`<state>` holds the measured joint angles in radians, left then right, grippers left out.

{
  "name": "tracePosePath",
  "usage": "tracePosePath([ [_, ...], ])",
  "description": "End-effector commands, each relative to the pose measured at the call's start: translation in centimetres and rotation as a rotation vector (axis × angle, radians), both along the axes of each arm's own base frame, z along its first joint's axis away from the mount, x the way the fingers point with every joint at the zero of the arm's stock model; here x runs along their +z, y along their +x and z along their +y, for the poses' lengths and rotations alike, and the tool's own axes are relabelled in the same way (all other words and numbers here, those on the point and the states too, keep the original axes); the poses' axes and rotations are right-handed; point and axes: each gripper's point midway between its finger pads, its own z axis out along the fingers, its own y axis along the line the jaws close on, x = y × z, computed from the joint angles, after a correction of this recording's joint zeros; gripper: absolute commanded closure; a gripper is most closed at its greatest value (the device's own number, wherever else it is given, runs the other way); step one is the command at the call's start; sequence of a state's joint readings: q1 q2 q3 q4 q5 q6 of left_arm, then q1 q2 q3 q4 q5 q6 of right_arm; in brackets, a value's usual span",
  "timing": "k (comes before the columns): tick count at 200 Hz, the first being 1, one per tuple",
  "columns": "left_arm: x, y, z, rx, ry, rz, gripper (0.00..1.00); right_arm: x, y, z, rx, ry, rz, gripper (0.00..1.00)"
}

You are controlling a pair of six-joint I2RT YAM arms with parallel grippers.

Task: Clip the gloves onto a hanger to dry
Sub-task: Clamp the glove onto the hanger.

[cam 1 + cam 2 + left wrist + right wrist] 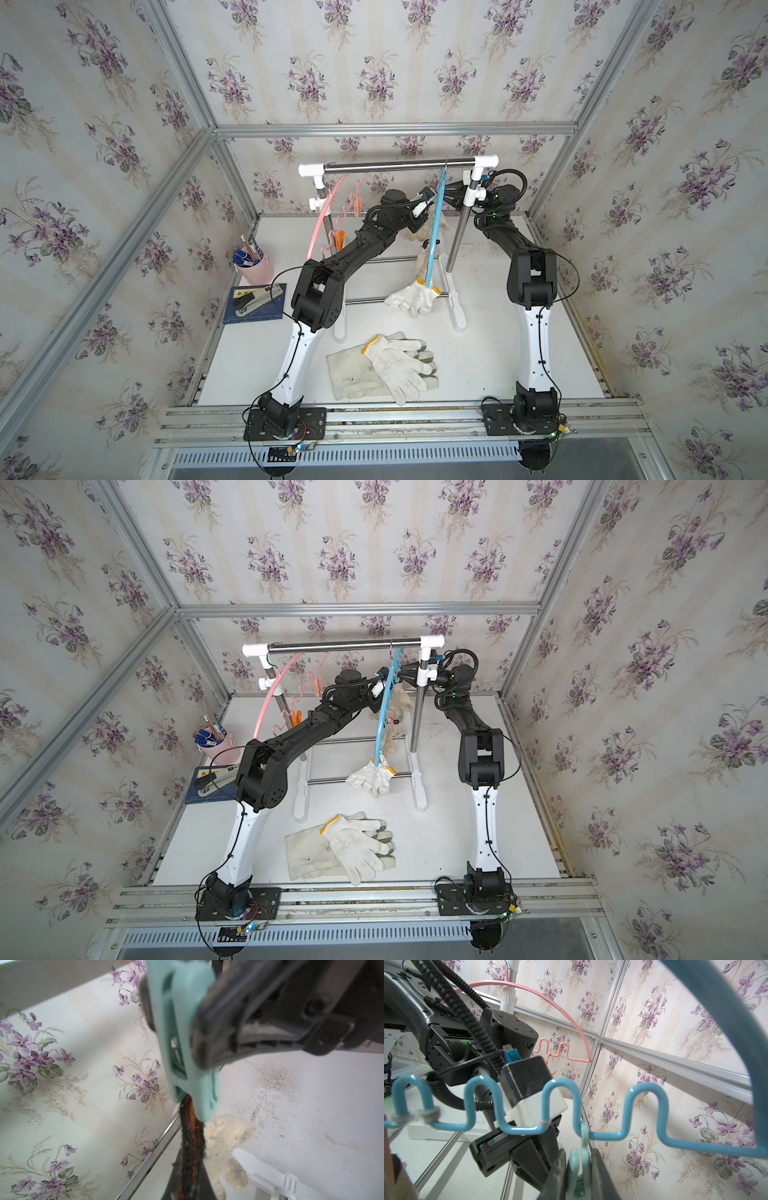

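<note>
a beige glove (pixel 224 1136) is being pinched by the left gripper (pixel 190 1169), and a mint clip (pixel 574 1164) on the blue hanger (pixel 606 1136) by the right gripper (pixel 578 1180).

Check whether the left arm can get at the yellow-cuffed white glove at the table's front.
Probably not yet: the left claw is shut on the beige glove at the blue hanger. Otherwise the way looks free; the white glove lies uncovered on the canvas glove.
</note>
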<state>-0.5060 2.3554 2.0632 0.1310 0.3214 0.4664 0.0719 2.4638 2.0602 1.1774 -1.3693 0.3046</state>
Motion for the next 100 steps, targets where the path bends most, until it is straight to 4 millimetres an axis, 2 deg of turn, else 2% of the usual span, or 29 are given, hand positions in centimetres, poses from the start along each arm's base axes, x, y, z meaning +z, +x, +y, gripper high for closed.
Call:
tracePosePath([
  [1,1.5,-0.3,-0.2,-0.021,-0.003,-0.043,1.00,1.6,-0.6,-0.1,-0.004,0.007,-0.057,0.94],
  [100,3.1,-0.5,-0.1,-0.037,0.010,-0.079,1.00,1.3,-0.7,0.2,0.001,0.006,-0.047,0.94],
])
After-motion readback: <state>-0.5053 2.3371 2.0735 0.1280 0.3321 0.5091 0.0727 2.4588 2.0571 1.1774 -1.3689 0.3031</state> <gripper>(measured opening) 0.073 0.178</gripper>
